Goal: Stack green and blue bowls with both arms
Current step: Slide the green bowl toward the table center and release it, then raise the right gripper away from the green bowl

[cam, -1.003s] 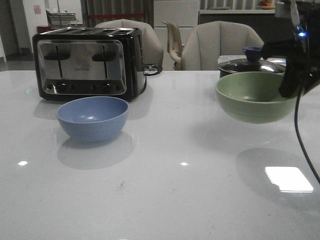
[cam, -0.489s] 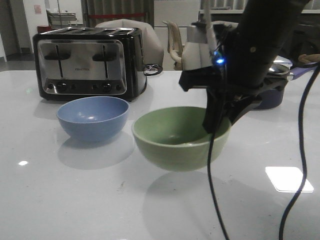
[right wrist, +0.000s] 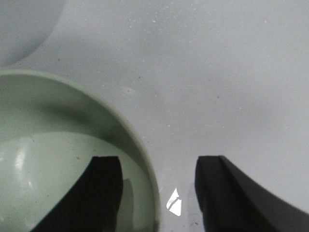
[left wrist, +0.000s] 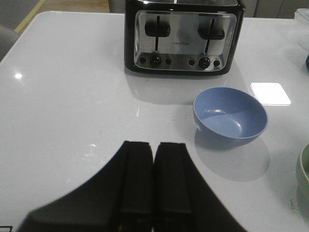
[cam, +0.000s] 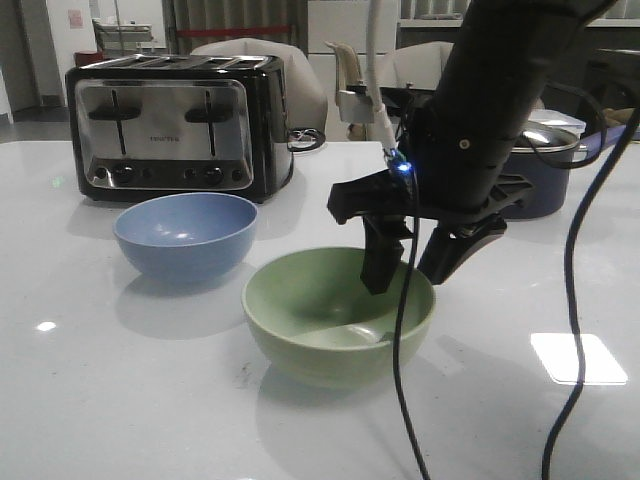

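Green bowl, rigid, matte and probably light, sits mid-table beside the blue bowl; right gripper fingers straddle its rim apart, left gripper pressed together.

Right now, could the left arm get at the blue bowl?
Probably yes. The left pincer is shut and holds nothing, and bare table lies between it and the blue bowl. The toaster sits behind the bowl, and the green bowl lies apart from it.
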Tool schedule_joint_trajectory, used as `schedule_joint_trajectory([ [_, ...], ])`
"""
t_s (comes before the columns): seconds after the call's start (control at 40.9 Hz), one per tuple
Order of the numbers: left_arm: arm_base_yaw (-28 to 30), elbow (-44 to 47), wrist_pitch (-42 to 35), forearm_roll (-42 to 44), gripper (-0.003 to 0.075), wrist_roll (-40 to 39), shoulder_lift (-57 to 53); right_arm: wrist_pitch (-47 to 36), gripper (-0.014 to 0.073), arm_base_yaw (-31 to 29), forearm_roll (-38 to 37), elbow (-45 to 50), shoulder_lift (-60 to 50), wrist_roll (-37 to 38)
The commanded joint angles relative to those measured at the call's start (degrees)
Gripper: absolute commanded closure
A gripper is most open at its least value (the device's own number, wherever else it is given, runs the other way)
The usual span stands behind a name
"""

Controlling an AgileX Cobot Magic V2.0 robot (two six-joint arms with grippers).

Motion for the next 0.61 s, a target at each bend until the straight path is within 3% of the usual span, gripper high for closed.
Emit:
schedule_joint_trajectory([
  [0.0, 0.00, -1.66, -4.83, -0.67, 0.0619, -0.34, 0.65, -0.75, 0.0112, -0.12, -0.85, -1.75, -5.93, -0.41],
  [0.269, 0.00, -1.66, -4.83, -0.67, 0.0619, -0.34, 0.65, 1.18, 0.0112, -0.12, -2.14, 1.32, -20.86, -1.07],
  [0.587, 0.00, -1.66, -4.83, -0.67, 0.0619, -0.34, 0.65, 4.96, 0.0112, -0.12, -5.25, 14.16, -44.39, -2.58],
])
